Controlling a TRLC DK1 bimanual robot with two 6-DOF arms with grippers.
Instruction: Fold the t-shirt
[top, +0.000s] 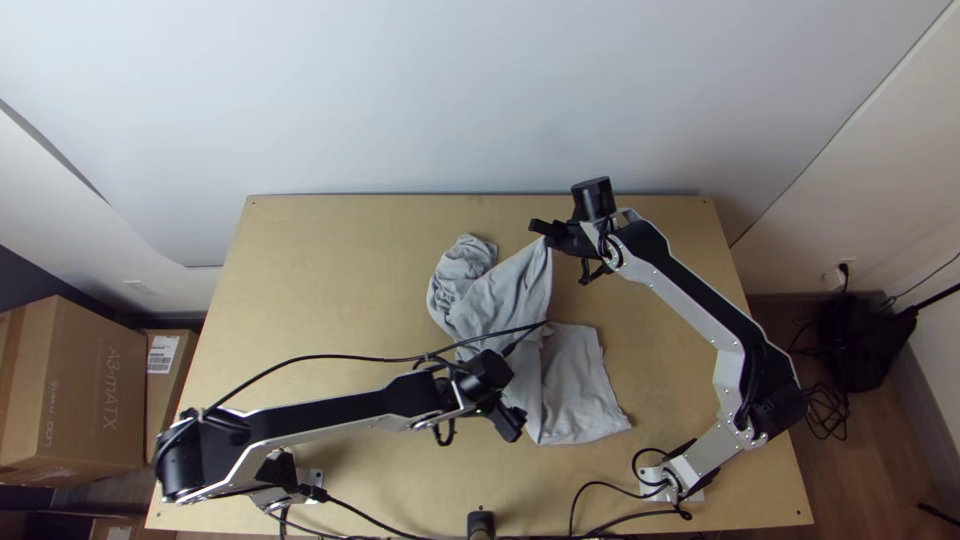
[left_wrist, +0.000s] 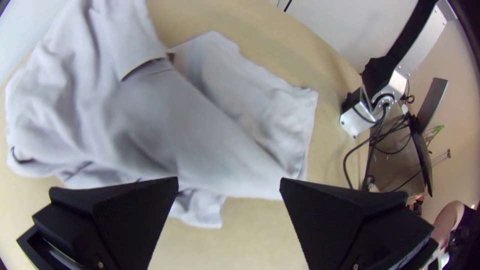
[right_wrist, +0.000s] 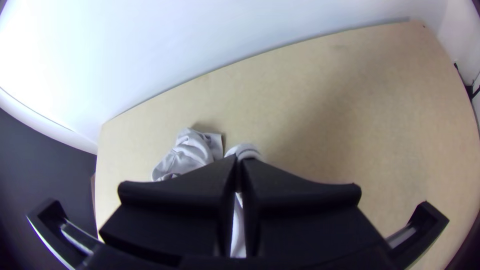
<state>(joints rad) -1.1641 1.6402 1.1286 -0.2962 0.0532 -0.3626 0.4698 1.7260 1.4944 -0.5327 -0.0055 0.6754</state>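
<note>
The pale grey t-shirt (top: 500, 300) lies bunched at its left part, with a flatter part toward the near right. My right gripper (top: 545, 232) holds a raised edge of it above the table's far half. In the right wrist view my right gripper (right_wrist: 239, 167) is shut on the cloth (right_wrist: 189, 150), its fingers pressed together. My left gripper (top: 516, 420) is at the shirt's near side, beside the flatter part. In the left wrist view my left gripper (left_wrist: 229, 187) stands open, with the cloth (left_wrist: 200, 135) lying beyond its fingertips.
The wooden table (top: 330, 280) has bare surface left and right of the shirt. Cables cross above the cloth and along the near edge. A black object (top: 481, 524) stands at the near edge. Cardboard boxes (top: 90, 390) are off the left side.
</note>
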